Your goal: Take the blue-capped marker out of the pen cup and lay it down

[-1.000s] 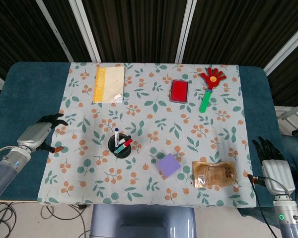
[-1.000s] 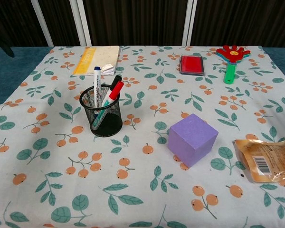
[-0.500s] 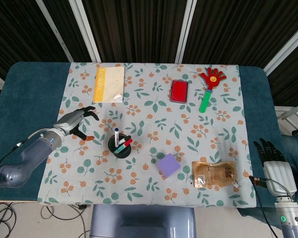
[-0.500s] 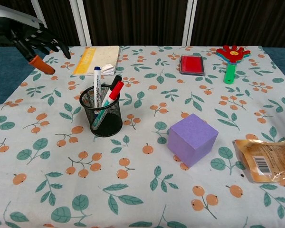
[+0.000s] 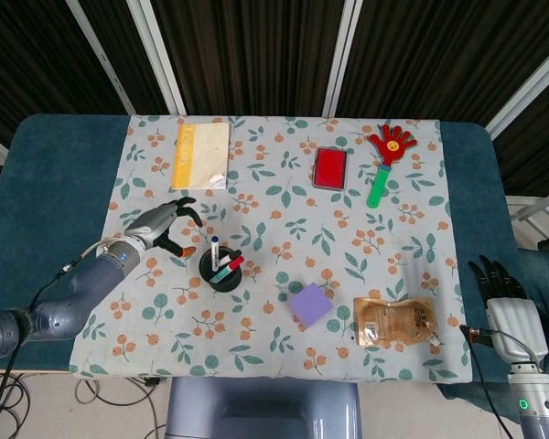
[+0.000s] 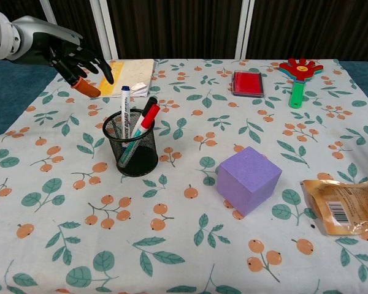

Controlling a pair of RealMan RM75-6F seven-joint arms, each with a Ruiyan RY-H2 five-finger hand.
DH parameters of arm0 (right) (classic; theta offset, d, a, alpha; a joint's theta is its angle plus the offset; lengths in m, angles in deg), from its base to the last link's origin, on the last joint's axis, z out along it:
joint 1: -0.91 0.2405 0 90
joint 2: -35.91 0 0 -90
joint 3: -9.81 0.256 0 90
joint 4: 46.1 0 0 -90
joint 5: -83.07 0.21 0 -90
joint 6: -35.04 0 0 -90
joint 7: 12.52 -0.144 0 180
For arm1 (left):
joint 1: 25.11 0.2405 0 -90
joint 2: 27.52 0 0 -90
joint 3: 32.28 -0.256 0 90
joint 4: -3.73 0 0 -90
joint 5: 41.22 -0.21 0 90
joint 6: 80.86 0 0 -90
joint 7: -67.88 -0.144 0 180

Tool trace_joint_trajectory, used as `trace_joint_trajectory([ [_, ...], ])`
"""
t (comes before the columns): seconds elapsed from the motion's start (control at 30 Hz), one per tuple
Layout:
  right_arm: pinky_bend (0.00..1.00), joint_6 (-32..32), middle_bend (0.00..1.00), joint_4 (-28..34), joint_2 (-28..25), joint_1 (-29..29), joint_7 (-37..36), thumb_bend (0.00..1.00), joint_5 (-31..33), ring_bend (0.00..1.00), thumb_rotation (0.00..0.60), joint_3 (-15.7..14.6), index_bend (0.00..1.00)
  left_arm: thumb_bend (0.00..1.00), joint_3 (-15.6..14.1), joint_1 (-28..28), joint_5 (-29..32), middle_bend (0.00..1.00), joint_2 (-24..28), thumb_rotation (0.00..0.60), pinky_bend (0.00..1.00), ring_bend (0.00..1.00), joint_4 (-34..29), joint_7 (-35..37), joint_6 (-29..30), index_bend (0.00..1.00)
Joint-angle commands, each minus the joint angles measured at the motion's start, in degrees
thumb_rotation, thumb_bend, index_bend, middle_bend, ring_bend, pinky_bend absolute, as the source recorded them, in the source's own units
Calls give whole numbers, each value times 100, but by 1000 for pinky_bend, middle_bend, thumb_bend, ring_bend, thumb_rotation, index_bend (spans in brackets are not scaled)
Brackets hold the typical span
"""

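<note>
Both hands hold nothing: my left hand (image 6: 67, 54), fingers spread, hovers just left of the pen cup (image 6: 130, 144), where the blue-capped marker (image 6: 125, 109) stands upright. My right hand (image 5: 503, 297) rests open, off the surface's (image 5: 284, 366) right edge.

A robot test lab: a staged table (image 5: 55, 165) under a leaf-print cloth (image 5: 284, 229), dark slatted panels (image 5: 256, 55) at 12 o'clock, loose cables (image 5: 5, 398) at 7.

Marker (image 6: 125, 105) stands in pen cup (image 6: 130, 150), left of cube (image 6: 248, 179).
</note>
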State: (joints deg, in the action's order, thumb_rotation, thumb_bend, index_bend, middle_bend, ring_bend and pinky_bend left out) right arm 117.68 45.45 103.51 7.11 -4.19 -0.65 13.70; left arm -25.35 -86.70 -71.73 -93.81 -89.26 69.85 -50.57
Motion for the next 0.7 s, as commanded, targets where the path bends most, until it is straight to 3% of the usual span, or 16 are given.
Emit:
trace_joint_trajectory([
  [0.03, 192, 0, 0, -3, -3, -2, -10, 54, 3, 32, 600, 1, 75, 272, -70, -83, 88, 42, -44, 600, 0, 0, 16, -76, 19, 365],
  [0.17, 192, 3, 0, -8, -8, -7, -24, 54, -1, 32, 600, -1, 75, 315, -110, -175, 221, 46, -146, 600, 0, 0, 22, -142, 143, 382],
  [0.7, 192, 31, 0, -21, -51, -31, -124, 54, -25, 32, 600, -2, 75, 319, -170, -372, 514, 74, -525, 600, 0, 0, -27, -454, 603, 439],
])
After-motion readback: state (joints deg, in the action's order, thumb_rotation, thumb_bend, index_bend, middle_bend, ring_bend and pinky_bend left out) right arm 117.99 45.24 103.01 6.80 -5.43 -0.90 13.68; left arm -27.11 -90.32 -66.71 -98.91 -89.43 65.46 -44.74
